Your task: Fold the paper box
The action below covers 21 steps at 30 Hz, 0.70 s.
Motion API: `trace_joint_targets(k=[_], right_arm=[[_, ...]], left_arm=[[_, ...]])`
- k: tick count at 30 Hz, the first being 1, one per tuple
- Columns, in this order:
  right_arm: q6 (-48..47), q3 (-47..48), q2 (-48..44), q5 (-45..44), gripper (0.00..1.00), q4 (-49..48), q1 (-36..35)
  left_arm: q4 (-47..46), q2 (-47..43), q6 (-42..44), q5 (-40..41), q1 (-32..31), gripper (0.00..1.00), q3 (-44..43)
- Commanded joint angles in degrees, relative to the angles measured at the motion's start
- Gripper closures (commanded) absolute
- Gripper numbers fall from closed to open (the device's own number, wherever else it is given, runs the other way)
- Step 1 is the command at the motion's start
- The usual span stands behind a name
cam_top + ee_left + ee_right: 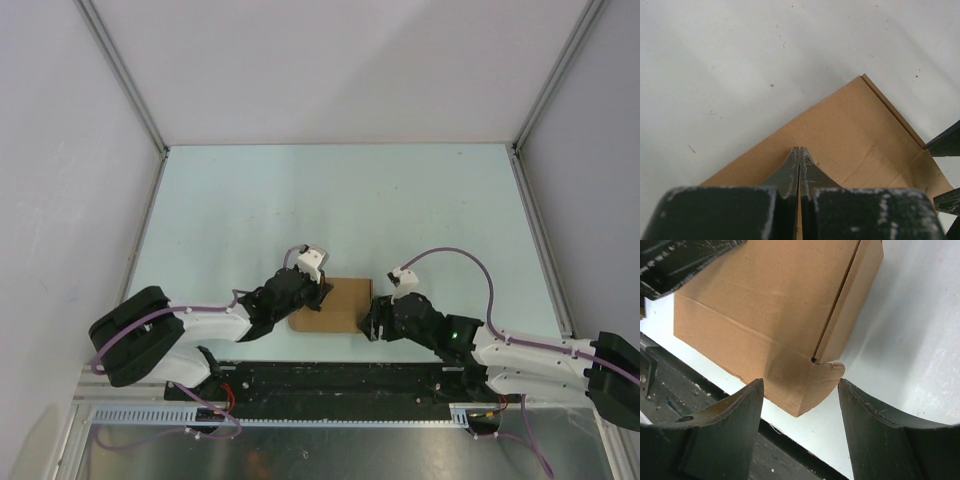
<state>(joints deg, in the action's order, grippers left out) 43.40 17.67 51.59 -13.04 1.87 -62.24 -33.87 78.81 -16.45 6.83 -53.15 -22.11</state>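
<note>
1. The paper box (pixel 338 305) lies on the pale table (pixel 400 200), between the two grippers and near the table's front edge.
2. In the right wrist view the paper box (pixel 765 300) stands as a low, closed shape, with a flat top panel, a side wall below it and a narrower panel folded down along a seam at the far end.
3. A small rounded tab sticks out at the box's near corner, just under the end of that seam.
4. Nothing of the box's inside shows in any view, so whether it holds anything cannot be told.
5. The left gripper (pixel 322 288) is at the box's left end, with its jaws pressed together.
6. In its own camera the left gripper (pixel 799 150) has its tips down on the top panel of the paper box (pixel 855 130). Whether they pinch any cardboard cannot be told.
7. The right gripper (pixel 372 322) is at the box's right end, with its jaws well apart.
8. In its own camera the right gripper (pixel 800 384) has the box's tabbed corner in the gap between its fingers, with space on either side and neither finger touching the cardboard.
9. A black rail (pixel 340 380) runs along the table edge just in front of the box.
</note>
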Motion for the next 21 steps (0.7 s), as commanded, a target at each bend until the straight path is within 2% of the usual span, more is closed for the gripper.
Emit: trace_joint_targets(k=[1,16,21], right_arm=[[0.90,-0.01,2.19,-0.50,0.33,-1.34,-0.69],[0.90,-0.18,3.86,-0.06,0.45,-6.44,-0.78],[0.81,-0.27,4.48,0.47,0.51,-7.49,-0.78]], left_arm=[[-0.41,0.74,0.98,-0.68,-0.38,1.00,-1.09],[-0.59,1.00,0.98,-1.03,-0.38,1.00,-0.66],[-0.76,0.91,0.98,-1.03,-0.38,1.00,-0.57]])
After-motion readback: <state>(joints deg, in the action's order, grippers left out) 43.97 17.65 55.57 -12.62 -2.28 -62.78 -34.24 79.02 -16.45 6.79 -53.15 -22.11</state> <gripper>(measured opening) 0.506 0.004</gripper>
